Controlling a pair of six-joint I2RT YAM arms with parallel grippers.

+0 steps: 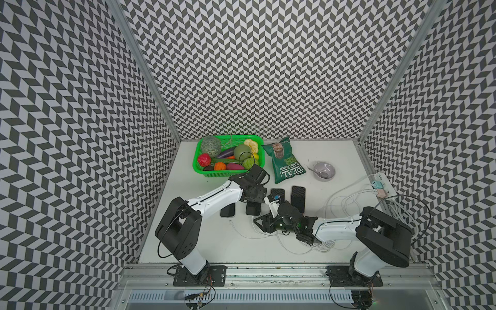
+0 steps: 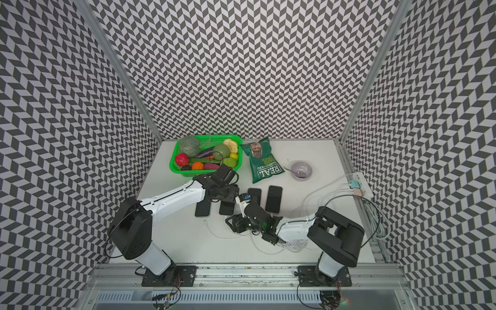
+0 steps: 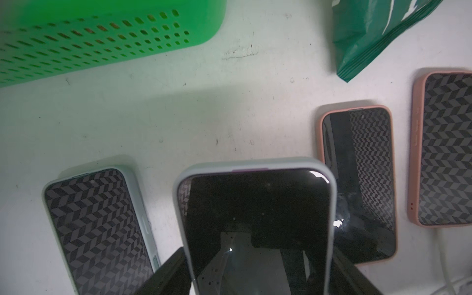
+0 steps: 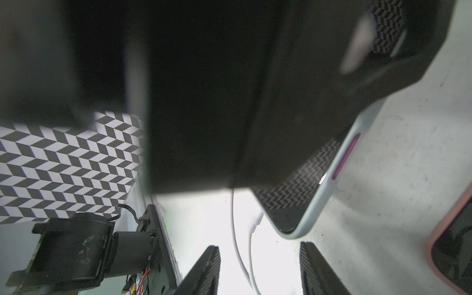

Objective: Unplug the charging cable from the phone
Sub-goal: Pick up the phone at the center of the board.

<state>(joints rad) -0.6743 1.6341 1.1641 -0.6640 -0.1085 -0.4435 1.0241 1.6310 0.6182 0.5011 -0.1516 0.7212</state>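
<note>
Right gripper (image 4: 259, 245) astride charging cable (image 4: 250, 255)

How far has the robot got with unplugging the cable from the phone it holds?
Done: the left gripper is shut on the phone. In hand: the right gripper stands open, the white cable between its fingers, close to the plug. Left: the plug is still seated in the phone, so closing and pulling it out remain.

"What's upper centre in both top views?"
"A green basket (image 1: 212, 173) of toy produce, with a melon (image 1: 210, 146) in its upper-left corner."
"And to its right?"
"A green crisp bag (image 1: 285, 161) just beside it, then a lilac bowl (image 1: 332, 170) holding a spoon (image 1: 312, 170). A white power strip (image 1: 382, 178) lies at the table's (image 1: 204, 241) right edge."
</note>
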